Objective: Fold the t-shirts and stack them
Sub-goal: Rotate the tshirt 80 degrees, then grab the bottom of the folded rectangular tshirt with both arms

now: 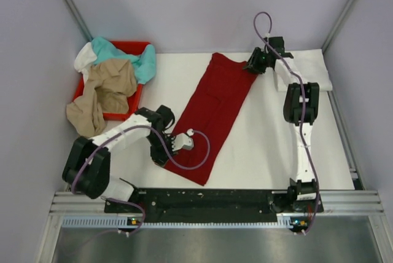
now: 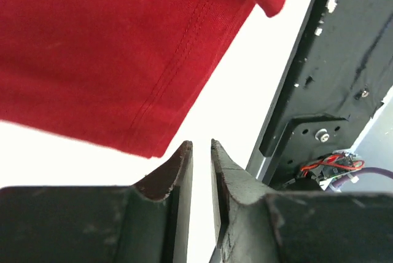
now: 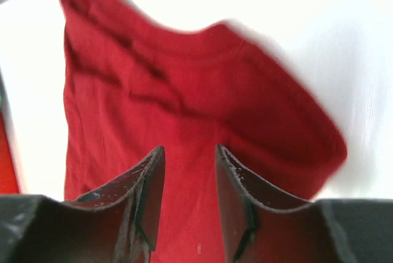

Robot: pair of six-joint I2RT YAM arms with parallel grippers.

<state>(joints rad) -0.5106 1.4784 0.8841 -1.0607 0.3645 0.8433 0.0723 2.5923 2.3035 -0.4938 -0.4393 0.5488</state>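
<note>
A dark red t-shirt [image 1: 215, 109] lies folded into a long strip, running diagonally across the white table. My left gripper [image 1: 184, 143] sits at the shirt's near left edge. In the left wrist view [image 2: 201, 142] its jaws stand a narrow gap apart with only white table between them, and the shirt's hem [image 2: 92, 48] lies just ahead. My right gripper [image 1: 252, 66] is open over the shirt's far right corner. In the right wrist view [image 3: 189, 147] it is empty just above the collar end [image 3: 184, 91]. The tan [image 1: 104, 94], teal [image 1: 144, 63] and white [image 1: 85, 59] t-shirts are heaped in the bin.
The bright red plastic bin [image 1: 140, 45] stands at the back left, with the tan shirt spilling over its near rim. A folded white cloth [image 1: 313, 69] lies at the back right by the right arm. The black base rail [image 1: 202, 198] runs along the near edge. Grey walls close in three sides.
</note>
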